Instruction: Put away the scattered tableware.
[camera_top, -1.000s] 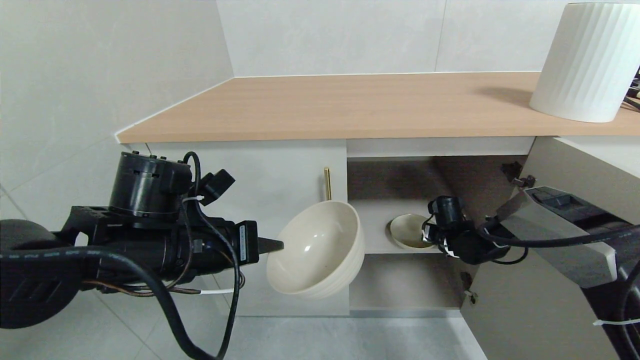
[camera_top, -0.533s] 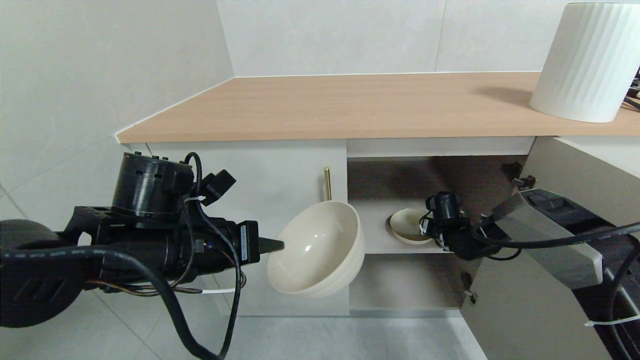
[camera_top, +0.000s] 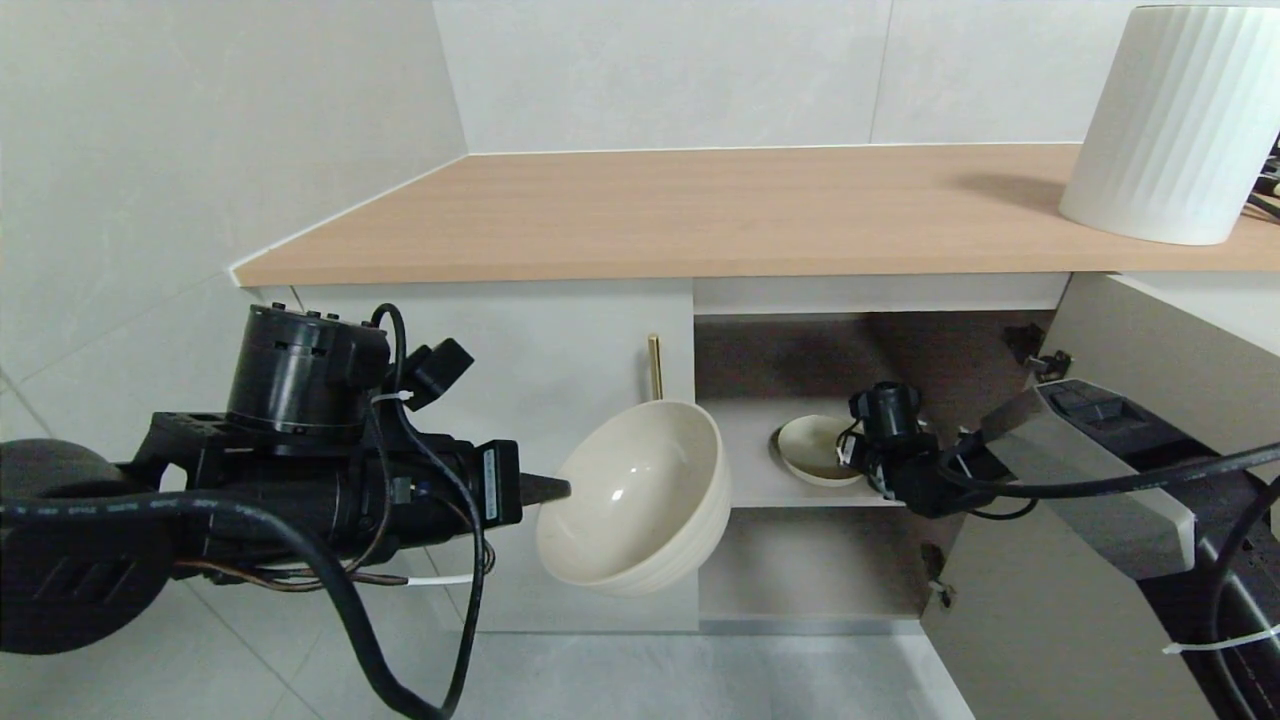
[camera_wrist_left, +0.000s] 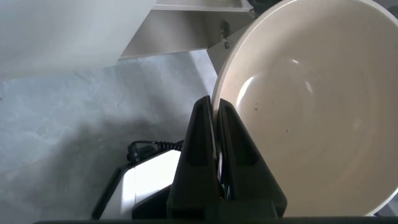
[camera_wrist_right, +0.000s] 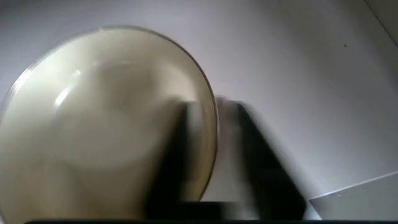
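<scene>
Nearly stowed, a small round cream dish (camera_top: 812, 448) edges deeper over the white cupboard shelf (camera_top: 745, 472), right jaws releasing its rim.

Glossy cream bowl (camera_top: 640, 495), glossy smaller dish (camera_top: 810, 448), matt wood-grain countertop (camera_top: 700, 210), brass-coloured metal handle (camera_top: 655, 366)

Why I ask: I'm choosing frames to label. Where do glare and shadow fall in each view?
Head view: a small glint inside the bowl, a soft shadow beside the white container on the countertop. Left wrist view: faint glints inside the bowl. Right wrist view: a pale glint on the small dish.
</scene>
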